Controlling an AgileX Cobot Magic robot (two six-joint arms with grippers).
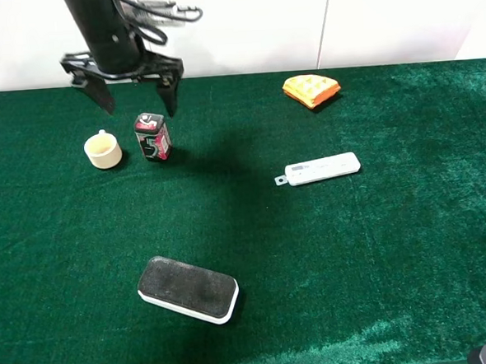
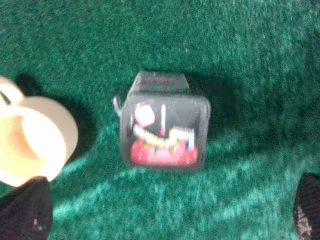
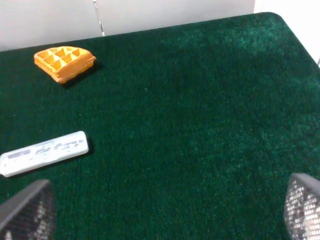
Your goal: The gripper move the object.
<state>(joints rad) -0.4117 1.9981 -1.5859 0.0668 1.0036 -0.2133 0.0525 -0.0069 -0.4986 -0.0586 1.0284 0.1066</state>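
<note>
As seen from the high camera, the left gripper (image 1: 133, 99) hangs with jaws spread wide and empty just behind the small box (image 1: 153, 137), which stands upright on the table (image 1: 379, 248) beside the cream cup (image 1: 103, 149). Left wrist: box (image 2: 164, 127) centred between the fingertips (image 2: 27, 210); looks rigid, light, tippable, so grip the flat sides low. Right wrist: right gripper (image 3: 160, 212) wide, empty.

The left wrist view is blurred: the box (image 2: 164, 131) top print cannot be read, and the cup (image 2: 30, 140) is cut by the edge. The remote (image 3: 44, 152) lettering is too small to read.
</note>
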